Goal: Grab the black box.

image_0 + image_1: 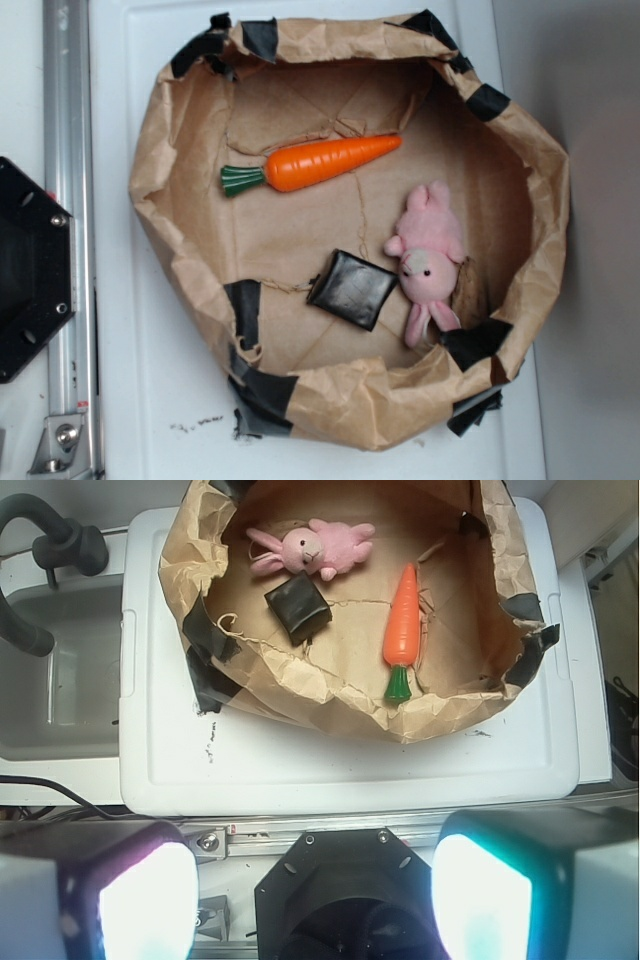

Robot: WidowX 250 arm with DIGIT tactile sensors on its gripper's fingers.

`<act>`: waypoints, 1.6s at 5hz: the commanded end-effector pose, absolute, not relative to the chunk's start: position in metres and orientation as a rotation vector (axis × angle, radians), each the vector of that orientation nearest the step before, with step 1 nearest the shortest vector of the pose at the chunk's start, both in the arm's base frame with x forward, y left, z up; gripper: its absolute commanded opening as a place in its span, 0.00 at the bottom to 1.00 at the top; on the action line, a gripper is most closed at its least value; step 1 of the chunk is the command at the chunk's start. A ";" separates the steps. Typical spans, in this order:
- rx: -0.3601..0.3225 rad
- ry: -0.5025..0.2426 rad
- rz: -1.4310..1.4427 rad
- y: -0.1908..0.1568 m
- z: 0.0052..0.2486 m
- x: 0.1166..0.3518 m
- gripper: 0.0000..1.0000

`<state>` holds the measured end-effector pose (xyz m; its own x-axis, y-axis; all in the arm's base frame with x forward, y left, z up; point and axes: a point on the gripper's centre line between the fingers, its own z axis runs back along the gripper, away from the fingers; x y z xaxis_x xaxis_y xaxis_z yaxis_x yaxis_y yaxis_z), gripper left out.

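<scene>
The black box [352, 289] is small, flat and glossy and lies on the floor of the brown paper bag [180, 130], just left of the pink plush bunny [430, 255]. In the wrist view the box [297, 609] lies below the bunny [315, 548]. My gripper [315, 895] is open and empty, its two fingers wide apart at the bottom corners of the wrist view, high above the table and not far from the bag. The gripper does not show in the exterior view.
An orange toy carrot [325, 160] lies in the bag, also in the wrist view [402, 625]. The bag, patched with black tape, stands on a white board [150, 410]. A black hexagonal plate [25, 270] and a metal rail [65, 130] are at the left.
</scene>
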<state>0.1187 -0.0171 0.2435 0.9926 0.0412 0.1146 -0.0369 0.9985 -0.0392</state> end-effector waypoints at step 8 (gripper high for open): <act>0.057 -0.029 -0.244 -0.014 0.090 0.245 1.00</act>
